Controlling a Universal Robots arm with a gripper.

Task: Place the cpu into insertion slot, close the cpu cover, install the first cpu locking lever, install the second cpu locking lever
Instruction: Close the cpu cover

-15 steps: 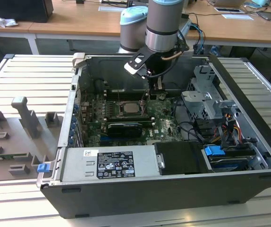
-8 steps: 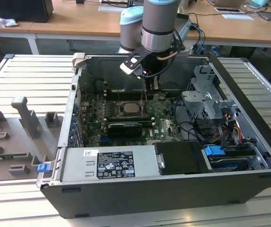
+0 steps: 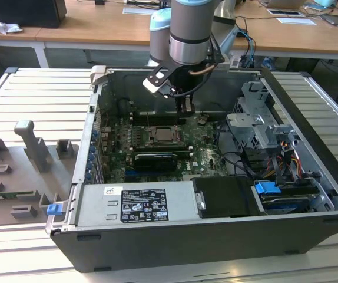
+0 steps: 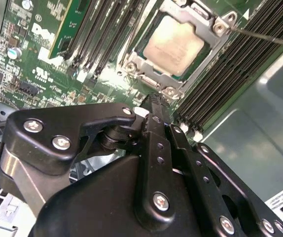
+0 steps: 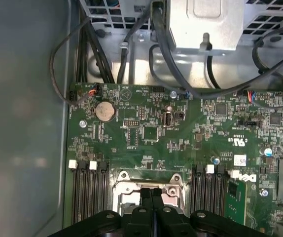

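Hovering just above the cpu cover (image 4: 149, 74), tool (image 4: 154, 101) pressed together, empty. Cpu (image 4: 173, 48) sits in insertion slot (image 4: 141, 47), cover down (tool's 7 o'clock, exterior view). Locking lever (image 4: 265, 38) looks unlatched; levers likely remain.

My arm (image 3: 188, 29) hangs straight down, wrist vertical. I see the gripper (image 3: 186, 106) pointing downward, its black fingers (image 5: 145, 197) pressed together tip to tip.

I see a white label (image 3: 135, 204) on the power supply (image 3: 182, 199), print too small to read. White markings dot the circuit board (image 5: 146, 148), none legible to me.
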